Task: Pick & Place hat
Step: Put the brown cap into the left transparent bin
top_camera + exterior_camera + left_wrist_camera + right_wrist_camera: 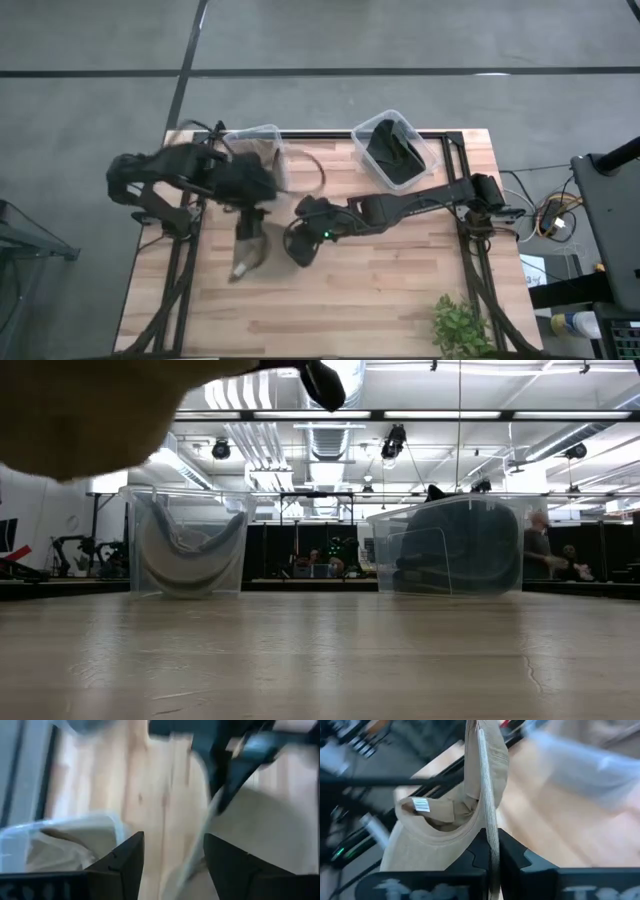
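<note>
1. Tan hat [248,258], off the wood, hanging in front of the pale bin [262,130], on the side away from that bin's back edge of the bench [400,290].
2. Right claw [490,851] closed tight on the hat, pinching a thin fold of fabric near the brim edge. Crown sagging open to one side, with a small white label showing inside.
3. Left claw [173,842] between the hat and the pale bin, fingers part open, clamped on nothing. A thin pale edge crosses the gap between them; cannot tell what it is.
4. Likely step: carrying the hat to its drop point. Advice for doing it well:
   - Keep the pinch firm, since only a narrow fold is held and soft cloth may slip.
   - Carry high enough that the drooping crown clears any bin wall.
   - Mind the left arm close by; clear it before swinging the hat.
   - Release only once the crown is fully inside or flat down.
5. Second clear bin [422,137], well to the right of the pale bin along the same back edge, holding dark hats.
6. Pale bin itself holding something soft and light-coloured, slumped against its wall.
7. Bench of light wooden planks on a dark frame. Green plant [462,325] at the corner farthest from the pale bin.
8. Beyond the bench, a large hall with ceiling lights and ducts, and people [537,540] standing far off behind the bin of dark hats.
</note>
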Robot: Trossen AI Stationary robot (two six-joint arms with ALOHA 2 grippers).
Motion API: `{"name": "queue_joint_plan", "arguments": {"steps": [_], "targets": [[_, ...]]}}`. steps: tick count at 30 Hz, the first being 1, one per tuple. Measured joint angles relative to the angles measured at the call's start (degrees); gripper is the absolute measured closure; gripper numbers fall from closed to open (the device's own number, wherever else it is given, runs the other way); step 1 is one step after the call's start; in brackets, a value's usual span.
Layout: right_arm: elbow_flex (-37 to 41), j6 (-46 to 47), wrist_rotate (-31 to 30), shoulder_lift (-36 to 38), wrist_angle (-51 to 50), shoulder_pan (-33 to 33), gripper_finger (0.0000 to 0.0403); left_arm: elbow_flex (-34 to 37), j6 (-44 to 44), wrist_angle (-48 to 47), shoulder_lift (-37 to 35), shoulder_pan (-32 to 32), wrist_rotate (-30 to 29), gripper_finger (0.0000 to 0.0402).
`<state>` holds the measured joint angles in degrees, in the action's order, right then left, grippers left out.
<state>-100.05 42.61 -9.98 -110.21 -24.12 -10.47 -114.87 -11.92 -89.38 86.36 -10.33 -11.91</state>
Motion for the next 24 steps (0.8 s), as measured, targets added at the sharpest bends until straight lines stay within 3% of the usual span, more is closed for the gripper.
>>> {"name": "queue_joint_plan", "arguments": {"steps": [6, 13, 19, 24], "targets": [[0.04, 0.37, -8.96, 1.61, 0.51, 2.18, 0.0393, -9.95, -6.19, -0.74, -1.32, 0.65, -7.04, 0.0207], [0.04, -5.16, -17.00, 4.53, 7.71, 4.81, 0.0393, -19.01, -20.18, -0.63, -3.02, 0.85, -15.40, 0.0207], [0.02, -13.20, -29.29, 7.42, 14.84, 6.36, 0.0392, -19.56, -28.36, 1.67, -6.27, 0.85, -25.96, 0.0207], [0.00, -21.83, -30.78, 9.59, 27.80, 7.82, 0.0392, -19.56, -34.76, 2.44, -8.31, 0.85, -30.64, 0.0207]]}}
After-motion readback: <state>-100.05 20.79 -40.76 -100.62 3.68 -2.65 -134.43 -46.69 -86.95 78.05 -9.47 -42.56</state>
